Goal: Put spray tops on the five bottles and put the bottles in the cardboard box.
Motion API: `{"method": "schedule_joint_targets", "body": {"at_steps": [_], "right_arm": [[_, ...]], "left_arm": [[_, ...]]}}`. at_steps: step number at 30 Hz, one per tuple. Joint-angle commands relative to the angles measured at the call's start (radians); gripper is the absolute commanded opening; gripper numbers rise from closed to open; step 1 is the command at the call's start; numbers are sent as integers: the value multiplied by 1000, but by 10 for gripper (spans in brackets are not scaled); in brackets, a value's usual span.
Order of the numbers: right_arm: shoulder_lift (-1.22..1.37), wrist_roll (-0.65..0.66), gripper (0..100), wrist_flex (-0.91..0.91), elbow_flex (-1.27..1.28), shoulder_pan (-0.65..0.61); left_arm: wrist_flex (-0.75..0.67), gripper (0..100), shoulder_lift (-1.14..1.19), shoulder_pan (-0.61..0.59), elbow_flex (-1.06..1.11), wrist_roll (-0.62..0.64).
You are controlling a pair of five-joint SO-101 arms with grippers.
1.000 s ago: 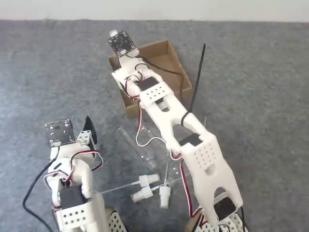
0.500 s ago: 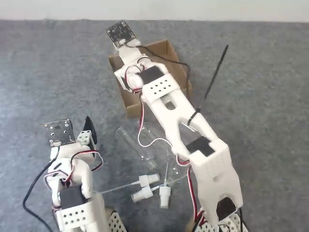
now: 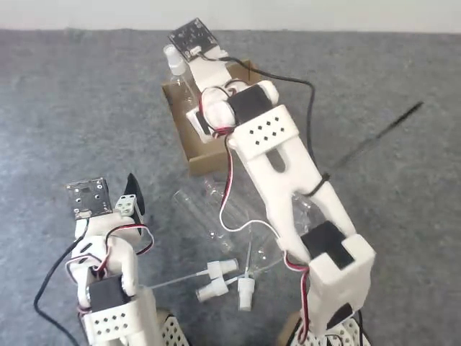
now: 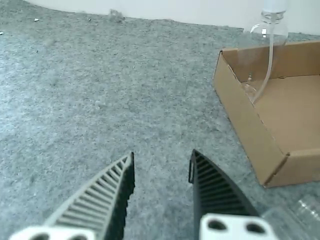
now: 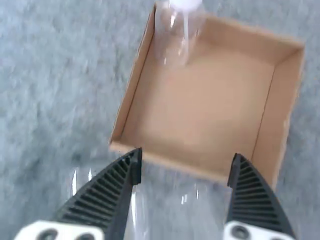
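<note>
At the end of the left arm, our left jaws are partly open over the grey counter and hold nothing. Next we see three loose spray tops lying on the counter. Near them some clear bottles lie down with no tops; we cannot count them well. Then comes the cardboard box, with one topped bottle standing in a corner. On the right arm, our right jaws hang partly open above the box, empty. We think one bottle is done and four are left.

No readable text, labels, numbers or signs anywhere; the cardboard box walls are plain brown; the bottles carry no print.
</note>
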Motion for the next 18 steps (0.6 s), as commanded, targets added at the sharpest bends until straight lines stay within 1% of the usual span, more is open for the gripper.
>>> {"method": "schedule_joint_targets", "body": {"at_steps": [1,9,15,18], "right_arm": [[-97,-6,243,128,-29,-4],[-104,-5,243,352,-29,-58],[-96,0,243,355,-2,-110],[-93,74,243,352,55,-140]], "left_arm": [[-15,171,-11,-3,-5,15],[-12,171,-11,-3,-5,14],[-12,171,-11,-3,-5,14],[-12,171,-11,-3,-5,14]]}}
